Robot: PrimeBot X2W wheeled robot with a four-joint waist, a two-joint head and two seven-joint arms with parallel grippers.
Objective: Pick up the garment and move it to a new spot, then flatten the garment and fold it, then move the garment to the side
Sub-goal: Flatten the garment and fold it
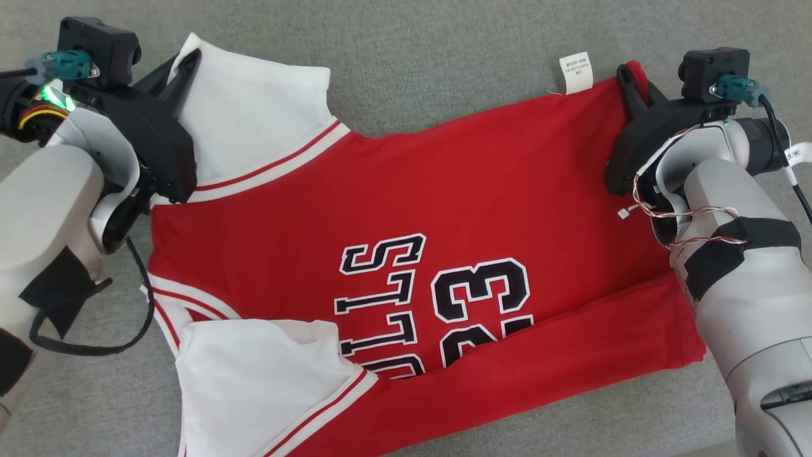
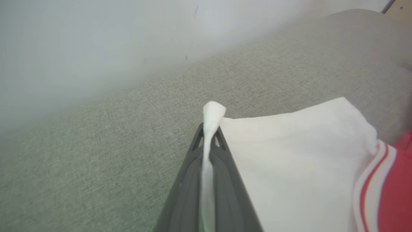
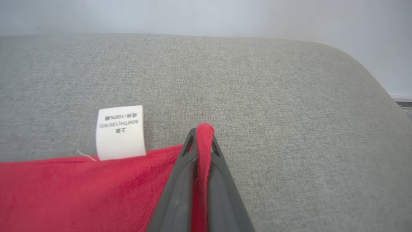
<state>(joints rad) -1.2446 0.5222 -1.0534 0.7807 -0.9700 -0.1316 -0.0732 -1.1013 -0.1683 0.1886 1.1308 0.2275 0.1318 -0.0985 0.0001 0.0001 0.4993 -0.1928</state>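
Near sleeve: a white near sleeve (image 1: pixel 254 381) is left loose at 7 o'clock of the garment, gripped by nothing.
Near edge: a red strip (image 1: pixel 571 330) at 5 o'clock appears turned over the body; whether it is a fold or a stray lap cannot be told.
Garment: the garment (image 1: pixel 393 190) is spread print-up across the middle of the grey cushion (image 1: pixel 444 38), neck toward 9 o'clock, hem toward 3 o'clock.
Left gripper: at 10 o'clock the left gripper (image 1: pixel 188 62) is clamped on the tip of the far sleeve (image 1: pixel 254 114), with white cloth pinched past the fingertips.
Right gripper: at 2 o'clock the right gripper (image 1: pixel 628 75) is clamped on the far hem corner, with red cloth nipped between the fingers.
Reason for hold: both far corners are taken, so the far edge can be kept taut and moved as one line. A stretch flat or a fold toward 6 o'clock is judged likely.
Care label: a white care label (image 1: pixel 576 72) is laid on the cushion at 1 o'clock, just beside the right gripper.
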